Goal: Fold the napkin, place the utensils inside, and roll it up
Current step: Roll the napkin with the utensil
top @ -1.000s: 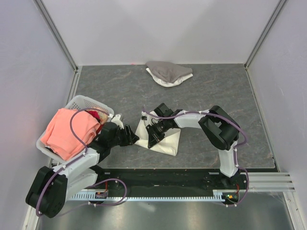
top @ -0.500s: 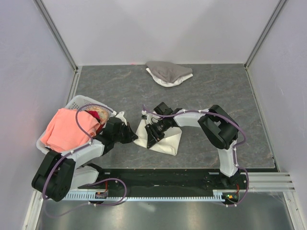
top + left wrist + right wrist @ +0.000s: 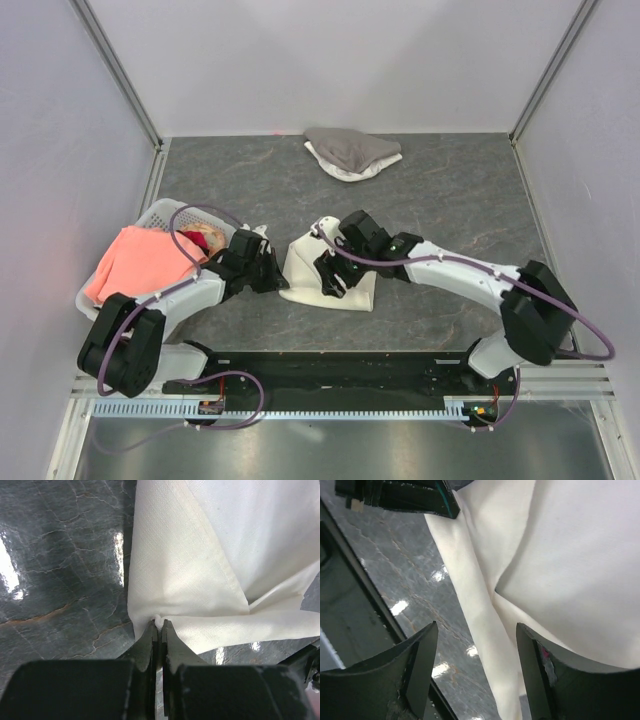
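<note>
The left arm [image 3: 180,296] and the right arm [image 3: 460,278] are built of white shells joined by black joints. A thin purple cable [image 3: 200,207] loops along each. The left tool [image 3: 160,630] is black, with narrow tapering fingers. The right tool [image 3: 477,650] has broad, dark, curved fingers [image 3: 417,667], one bearing a pink speck.

L gripper [image 3: 160,626], open a sec ago, has pinched shut on the left corner of the thin cream-white cloth napkin [image 3: 300,270] at mid-frame in the overhead view. R gripper [image 3: 476,636] has spread wide above the cloth, and its arm's elbow [image 3: 540,320] has swung out to lower right. Napkin was already folded and is still about as wide.
</note>
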Available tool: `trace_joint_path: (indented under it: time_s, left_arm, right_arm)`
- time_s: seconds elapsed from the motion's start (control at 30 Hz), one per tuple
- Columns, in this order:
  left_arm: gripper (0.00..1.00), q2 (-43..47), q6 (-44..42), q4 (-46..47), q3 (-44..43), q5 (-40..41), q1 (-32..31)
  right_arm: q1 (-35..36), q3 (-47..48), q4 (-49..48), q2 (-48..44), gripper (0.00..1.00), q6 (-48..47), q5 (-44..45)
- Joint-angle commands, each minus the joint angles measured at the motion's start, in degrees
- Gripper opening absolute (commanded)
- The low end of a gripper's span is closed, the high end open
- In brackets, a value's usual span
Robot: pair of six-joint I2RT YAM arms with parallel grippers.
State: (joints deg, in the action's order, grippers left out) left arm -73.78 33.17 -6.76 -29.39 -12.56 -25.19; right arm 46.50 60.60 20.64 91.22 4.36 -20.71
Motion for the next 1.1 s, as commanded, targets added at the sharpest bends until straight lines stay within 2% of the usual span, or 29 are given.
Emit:
trace_joint_path:
  time_s: [0.0,0.23,0.47,0.67,1.07]
  left_arm:
    - [0.02,-1.7,-2.5,-6.1,-3.6,-0.9,0.4]
    - [0.02,-2.8,-3.2,-7.8,-5.6,-1.6,0.5]
    - [0.02,-2.9,-3.5,-8.0,-5.9,-1.9,0.5]
    - [0.02,-2.8,-3.7,-8.0,-5.9,-1.9,0.5]
    - [0.02,-4.3,-4.2,-9.3,-7.3,-1.7,0.7]
  right_arm:
    - [6.6,-4.1,2.4,-7.4,0.72,-3.6,22.3]
    - [13.9,-7.2,5.6,-7.6,0.68,0.4,30.5]
    - [14.2,-8.0,5.5,-3.4,0.67,0.4,34.5]
    - [14.4,-7.9,5.0,-1.7,0.66,-0.8,34.1]
    - [14.2,-5.2,7.7,4.8,0.41,-0.5,24.1]
